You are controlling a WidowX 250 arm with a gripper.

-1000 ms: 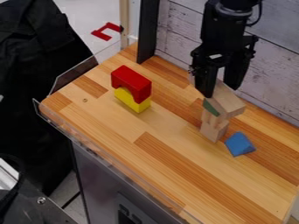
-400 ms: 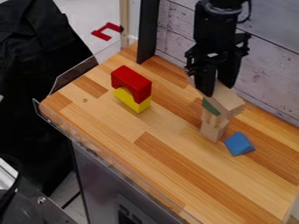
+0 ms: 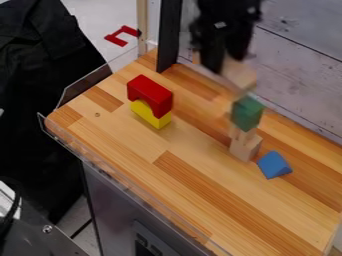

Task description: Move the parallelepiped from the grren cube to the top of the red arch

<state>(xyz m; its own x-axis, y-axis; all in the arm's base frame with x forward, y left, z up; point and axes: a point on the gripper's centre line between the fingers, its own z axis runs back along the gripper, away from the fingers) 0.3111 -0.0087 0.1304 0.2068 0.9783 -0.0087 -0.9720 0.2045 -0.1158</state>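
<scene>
At the upper right, my gripper (image 3: 224, 62) is shut on the plain wooden parallelepiped (image 3: 237, 75), which hangs up and to the left of the green cube; both are blurred. The green cube (image 3: 247, 113) rests on top of light wooden pieces (image 3: 246, 145), its upper face uncovered. Left of centre, the red arch (image 3: 151, 94) lies on a yellow block (image 3: 150, 114), with its flat top facing up and nothing on it.
A blue wedge-like block (image 3: 274, 164) lies right of the wooden pieces. The wooden tabletop (image 3: 194, 175) has a clear plastic edge on its left side. A black post (image 3: 169, 37) and a whitewashed plank wall (image 3: 294, 65) stand behind.
My gripper has moved up and to the left, carrying the wooden parallelepiped off the green cube. The cube's top is now exposed, while the red arch stays in place.
</scene>
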